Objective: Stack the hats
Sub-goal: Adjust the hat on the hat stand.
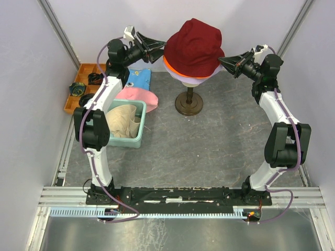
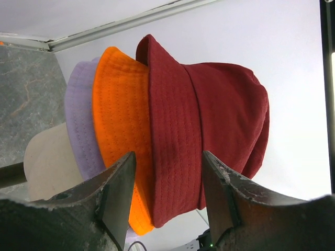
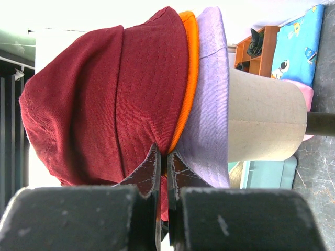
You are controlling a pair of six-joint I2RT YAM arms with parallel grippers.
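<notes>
**Three hats stacked on the head, two waiting at the left**

The dark red hat point(image 1: 194, 44) sits on top of the orange hat point(image 1: 168, 66) and the lavender hat point(image 1: 191, 81) on the mannequin head point(image 3: 261, 120), at far centre. The left gripper point(image 2: 167, 162) has its jaws apart, straddling the red and orange brims on the stack's left side. The right gripper point(image 3: 163, 157) is pinched closed on the right brim edge (dark red cloth shows between its fingers). The pink hat point(image 1: 138, 97) lies over the far rim of the teal basket point(image 1: 142, 125); the cream-beige hat point(image 1: 123, 125) lies inside.
</notes>
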